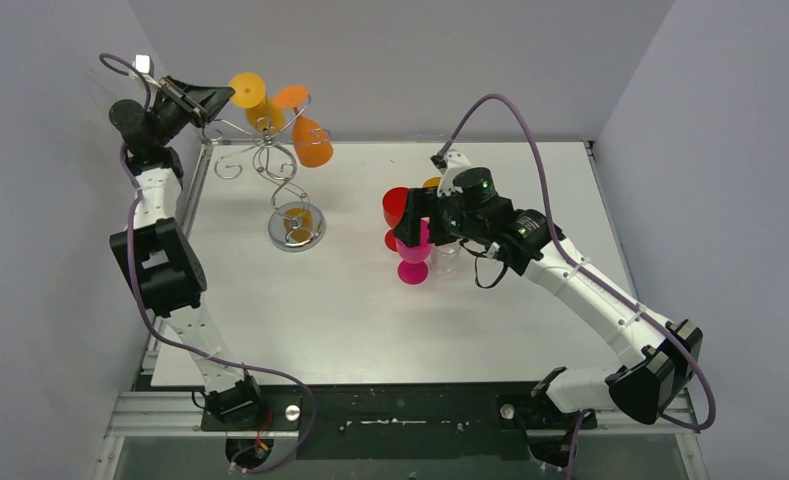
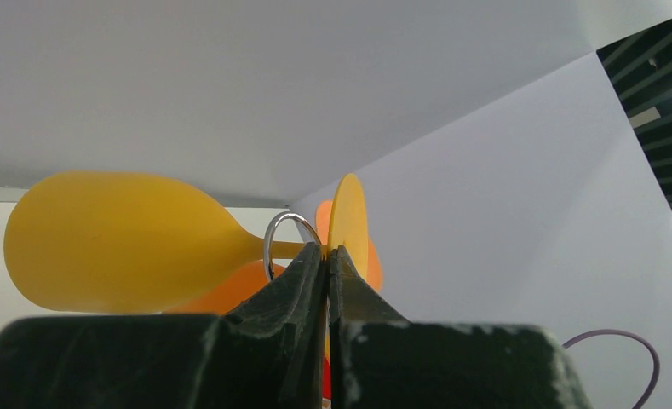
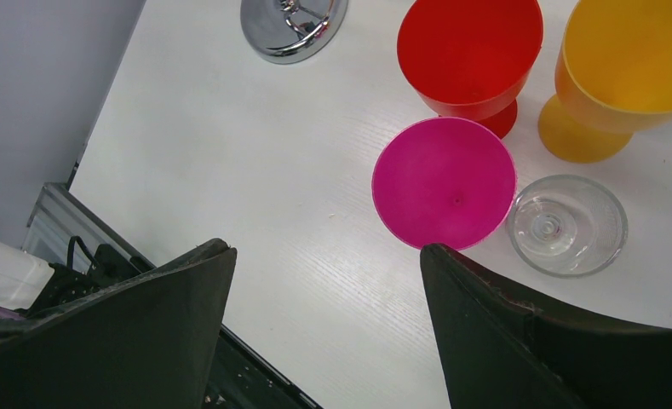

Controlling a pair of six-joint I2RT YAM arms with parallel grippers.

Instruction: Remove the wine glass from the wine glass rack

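The silver wire wine glass rack (image 1: 268,160) stands on its round shiny base (image 1: 296,227) at the back left of the table. A yellow wine glass (image 1: 256,100) and an orange wine glass (image 1: 312,142) hang upside down from its scroll arms. My left gripper (image 1: 225,97) is raised at the rack top, shut on the thin foot (image 2: 349,217) of the yellow glass. In the left wrist view the gripper (image 2: 328,250) is beside a wire ring (image 2: 274,234), with the yellow bowl (image 2: 119,243) to the left. My right gripper (image 3: 324,250) is open and empty.
A pink glass (image 3: 444,181), a red glass (image 3: 469,55), a yellow glass (image 3: 626,60) and a clear glass (image 3: 567,224) stand upright together mid-table, under my right gripper (image 1: 410,225). The rack base shows in the right wrist view (image 3: 291,25). Grey walls enclose the table.
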